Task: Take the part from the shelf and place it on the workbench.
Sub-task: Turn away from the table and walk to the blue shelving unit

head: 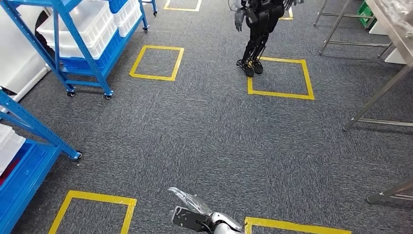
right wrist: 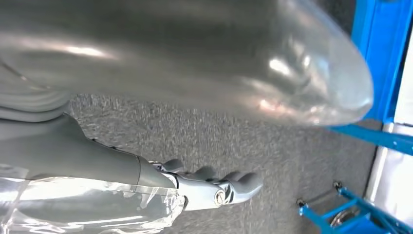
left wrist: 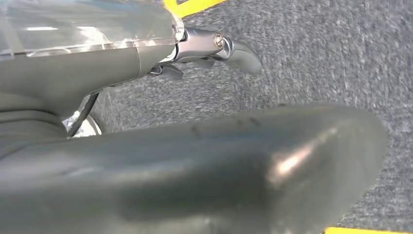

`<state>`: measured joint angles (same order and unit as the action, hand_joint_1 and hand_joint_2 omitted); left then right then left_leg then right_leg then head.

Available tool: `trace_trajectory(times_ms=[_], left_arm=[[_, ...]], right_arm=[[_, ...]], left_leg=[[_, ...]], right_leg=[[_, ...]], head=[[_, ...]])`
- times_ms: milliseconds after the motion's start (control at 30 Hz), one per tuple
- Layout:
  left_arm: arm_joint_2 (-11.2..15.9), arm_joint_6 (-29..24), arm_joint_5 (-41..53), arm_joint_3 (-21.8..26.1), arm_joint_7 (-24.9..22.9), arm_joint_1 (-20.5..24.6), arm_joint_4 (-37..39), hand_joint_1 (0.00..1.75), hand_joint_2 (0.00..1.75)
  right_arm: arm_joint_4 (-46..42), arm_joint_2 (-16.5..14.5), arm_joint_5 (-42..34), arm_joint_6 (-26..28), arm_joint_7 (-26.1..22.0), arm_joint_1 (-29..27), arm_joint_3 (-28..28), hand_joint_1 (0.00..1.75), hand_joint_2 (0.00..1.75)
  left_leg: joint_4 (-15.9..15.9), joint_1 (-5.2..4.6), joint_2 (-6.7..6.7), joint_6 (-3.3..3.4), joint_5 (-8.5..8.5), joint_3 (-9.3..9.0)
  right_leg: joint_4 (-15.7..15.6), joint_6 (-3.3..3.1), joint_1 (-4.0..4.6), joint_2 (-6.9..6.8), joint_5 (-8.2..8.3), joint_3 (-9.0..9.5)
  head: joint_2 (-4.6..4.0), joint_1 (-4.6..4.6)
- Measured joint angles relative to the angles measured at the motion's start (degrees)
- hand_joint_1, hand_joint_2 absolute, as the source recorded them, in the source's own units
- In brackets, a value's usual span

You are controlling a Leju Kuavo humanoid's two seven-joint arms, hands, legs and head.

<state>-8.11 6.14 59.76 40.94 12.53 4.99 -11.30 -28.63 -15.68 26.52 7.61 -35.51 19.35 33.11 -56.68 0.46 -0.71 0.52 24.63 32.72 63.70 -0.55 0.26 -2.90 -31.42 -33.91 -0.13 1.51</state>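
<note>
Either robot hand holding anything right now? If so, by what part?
No. The left robot hand and the right robot hand both have straight fingers lying alongside clear plastic film; no grip on a part shows.

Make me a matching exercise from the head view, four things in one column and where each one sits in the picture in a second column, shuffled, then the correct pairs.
Things:
1. blue wheeled rack with white bins
2. other humanoid robot
3. metal workbench
4. robot's own open hand

Places:
A. bottom centre
B. upper left
C. right edge
D. top centre, feet on a yellow tape square

Pairs: 1-B, 2-D, 3-C, 4-A
</note>
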Motion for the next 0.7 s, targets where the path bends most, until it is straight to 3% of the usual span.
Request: trace_trajectory(times_ms=[33, 67, 100, 133, 200, 267, 333, 400, 467, 533, 600, 633, 667, 700], left_arm=[[0.0, 0.01, 0.01, 0.05, 0.02, 0.15, 0.0, 0.0, 0.0], [0.01, 0.01, 0.03, 0.08, 0.03, 0.24, 0.0, 0.0, 0.0], [0.01, 0.02, 0.06, 0.1, 0.03, 0.25, 0.0, 0.0, 0.0], [0.02, 0.02, 0.1, 0.13, 0.03, 0.21, 0.0, 0.0, 0.0], [0.02, 0.03, 0.26, 0.17, 0.03, 0.19, 0.0, 0.0, 0.0], [0.02, 0.04, 0.39, 0.2, 0.05, 0.36, 0.0, 0.0, 0.0], [0.02, 0.04, 0.42, 0.25, 0.1, 0.43, 0.0, 0.0, 0.0], [0.03, 0.03, 0.42, 0.4, 0.13, 0.25, 0.0, 0.0, 0.0], [0.04, 0.03, 0.46, 0.52, 0.13, 0.19, 0.0, 0.0, 0.0], [0.04, 0.05, 0.56, 0.55, 0.14, 0.45, 0.0, 0.0, 0.0], [0.01, 0.09, 0.69, 0.55, 0.14, 0.55, 0.0, 0.0, 0.0], [0.0, 0.12, 0.78, 0.55, 0.14, 0.49, 0.0, 0.0, 0.0], [0.0, 0.15, 0.86, 0.56, 0.14, 0.41, 0.0, 0.0, 0.0], [0.02, 0.16, 0.94, 0.56, 0.14, 0.36, 0.0, 0.0, 0.0]], right_arm=[[0.08, 0.08, 0.03, -0.01, -0.05, -0.05, 0.01, 0.0, 0.0], [0.18, 0.15, 0.08, -0.02, -0.05, -0.13, 0.01, 0.0, 0.0], [0.29, 0.2, 0.15, -0.02, -0.05, -0.19, 0.01, 0.0, 0.0], [0.38, 0.2, 0.22, -0.02, -0.06, -0.22, 0.01, 0.0, 0.0], [0.49, 0.2, 0.32, -0.01, -0.1, -0.2, 0.01, 0.0, 0.0], [0.52, 0.22, 0.4, 0.01, -0.15, -0.16, 0.01, 0.0, 0.0], [0.59, 0.19, 0.5, 0.01, -0.18, -0.12, 0.01, 0.0, 0.0], [0.62, -0.02, 0.58, 0.0, -0.2, 0.02, 0.01, 0.0, 0.0], [0.64, -0.24, 0.7, 0.0, -0.26, 0.28, 0.01, 0.0, 0.0], [0.73, -0.28, 0.83, 0.02, -0.29, 0.43, 0.01, 0.0, 0.0], [0.87, -0.28, 1.03, 0.08, 0.06, 0.45, 0.01, 0.0, 0.0], [0.92, -0.28, 1.15, 0.1, 0.39, 0.45, 0.01, 0.0, 0.0], [0.92, -0.3, 1.26, 0.1, 0.74, 0.45, 0.01, 0.0, 0.0], [0.89, -0.31, 1.33, 0.09, 1.02, 0.46, 0.01, 0.0, 0.0]], left_leg=[[0.06, 0.01, 0.68, 0.15, -0.11, 0.11], [0.04, 0.02, 1.4, 0.24, -0.19, 0.24], [0.01, 0.03, 2.19, 0.2, -0.22, 0.31], [-0.06, 0.07, 3.01, 0.13, -0.24, 0.33], [-0.39, 0.23, 4.7, -0.21, -0.14, 0.32], [-0.99, 0.34, 6.23, -0.83, 0.09, 0.62], [-1.27, 0.46, 7.37, -1.67, 0.09, 1.17], [-1.1, 0.77, 8.16, -2.52, -0.06, 1.51], [-2.77, 0.79, 6.08, -2.99, 1.0, 2.41], [-8.78, 0.68, 2.72, -3.2, 4.15, 5.31], [-15.73, 0.74, 1.49, -3.39, 6.89, 8.71], [-17.04, 0.75, 1.26, -3.4, 6.95, 9.3], [-16.1, 0.73, 1.02, -3.32, 5.96, 8.73], [-13.09, 0.67, 0.49, -3.12, 4.23, 7.07]], right_leg=[[3.64, 0.23, -0.21, 1.63, -1.84, -1.8], [7.39, 0.41, -0.39, 2.38, -3.37, -3.72], [10.04, 0.59, -0.56, 2.65, -4.01, -5.14], [10.77, 0.74, -0.75, 2.74, -3.51, -5.69], [5.84, 0.99, -1.22, 3.43, 0.42, -3.64], [-1.0, 1.0, -1.7, 5.98, 3.45, -0.6], [-3.56, 0.63, -1.66, 7.45, 3.8, 0.4], [-3.98, -0.14, -1.43, 6.41, 4.02, 0.52], [-4.57, -1.06, -1.42, 5.01, 4.26, 0.9], [-4.88, -1.72, -1.13, 3.26, 4.25, 1.13], [-4.87, -2.05, -0.68, 1.45, 4.09, 1.13], [-4.85, -2.12, -0.5, 0.61, 4.02, 1.14], [-4.83, -2.15, -0.37, -0.16, 3.93, 1.19], [-4.82, -2.12, -0.25, -0.87, 3.83, 1.3]], head=[[0.0, 0.0], [0.0, -0.01], [0.0, -0.01], [0.0, -0.01], [0.0, -0.01], [0.0, -0.01], [0.0, -0.01], [0.0, -0.01], [-0.01, 0.0], [-0.01, 0.02], [0.0, 0.01], [0.0, 0.01], [0.0, 0.01], [0.0, 0.02]])
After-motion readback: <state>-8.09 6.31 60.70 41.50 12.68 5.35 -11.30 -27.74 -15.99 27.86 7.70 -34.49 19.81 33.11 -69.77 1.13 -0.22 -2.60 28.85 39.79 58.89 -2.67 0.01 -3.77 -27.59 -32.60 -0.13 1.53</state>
